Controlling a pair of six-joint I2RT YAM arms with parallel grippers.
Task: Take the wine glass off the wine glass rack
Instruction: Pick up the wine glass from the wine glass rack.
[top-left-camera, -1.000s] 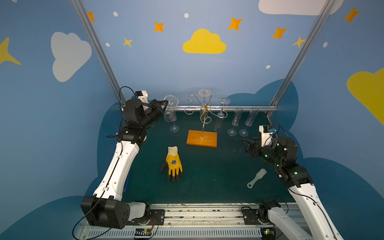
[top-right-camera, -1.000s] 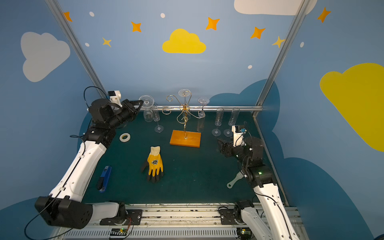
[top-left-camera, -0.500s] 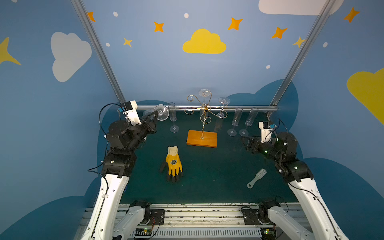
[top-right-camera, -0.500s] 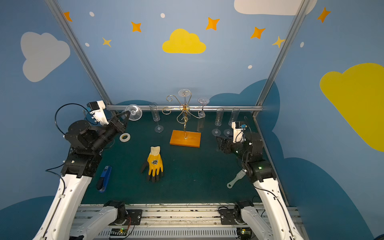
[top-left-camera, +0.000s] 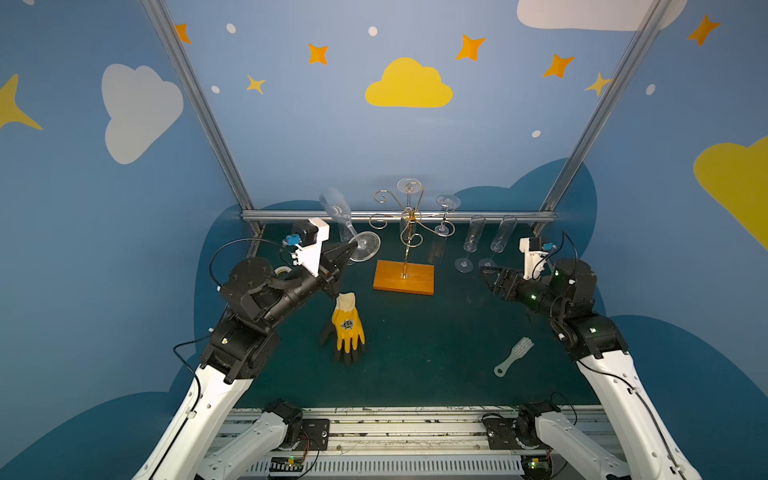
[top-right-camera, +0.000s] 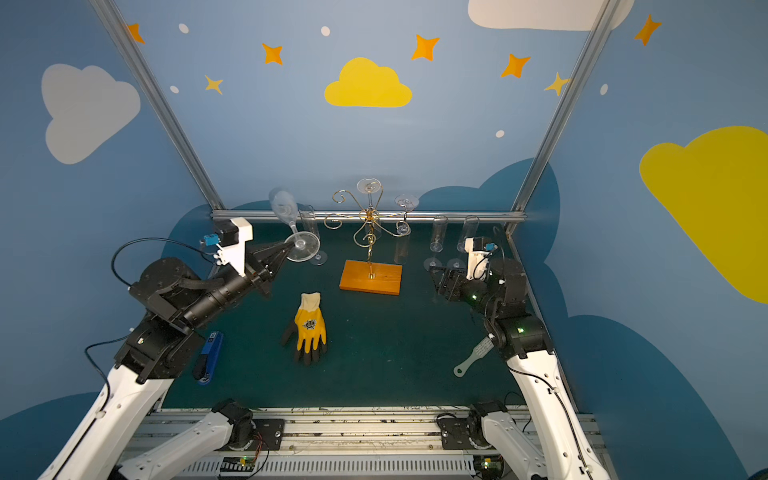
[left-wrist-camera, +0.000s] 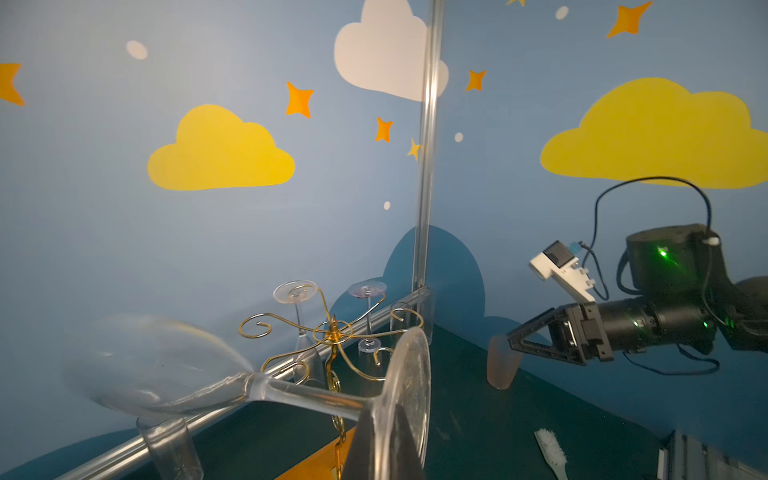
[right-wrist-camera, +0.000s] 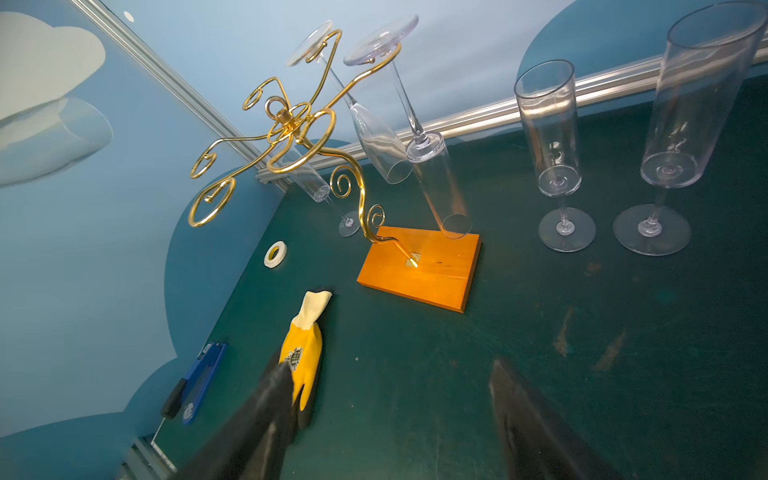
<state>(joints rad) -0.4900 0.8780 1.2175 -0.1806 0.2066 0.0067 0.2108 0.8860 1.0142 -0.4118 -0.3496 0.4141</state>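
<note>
Table (top-left-camera: 415, 365) of dark green matting carries everything we record. We find the left arm (top-left-camera: 208, 403) reaching from the near left toward the far left, and the right arm (top-left-camera: 615, 390) reaching from the near right toward the far right.

We find the wine glass rack (top-left-camera: 403, 278) at the far centre, its gold wire post upright on the orange base. Two hanging glasses (top-left-camera: 409, 187) sit upside down on its far and right arms.

We find the wine glass (top-left-camera: 337, 208) clear of the rack and just to its left, raised off the table. It is tilted, with the bowl up and toward the far wall. The left gripper (top-left-camera: 351, 248) is clamped on the rim of its round foot, as the left wrist view confirms (left-wrist-camera: 291, 395).

We find the right gripper (right-wrist-camera: 390, 365) spread wide with nothing between the jaws, well above the table, right of the rack.

Three upright glasses stand on the table: two far right of the rack (top-left-camera: 471, 239) and one far left, behind the held glass (top-right-camera: 309, 220).

We note a yellow glove (top-left-camera: 347, 328) near the centre, a blue tool (top-right-camera: 210, 357) at the near left, a pale brush (top-left-camera: 513, 357) at the near right, and a tape roll (right-wrist-camera: 275, 254) at the left.
</note>
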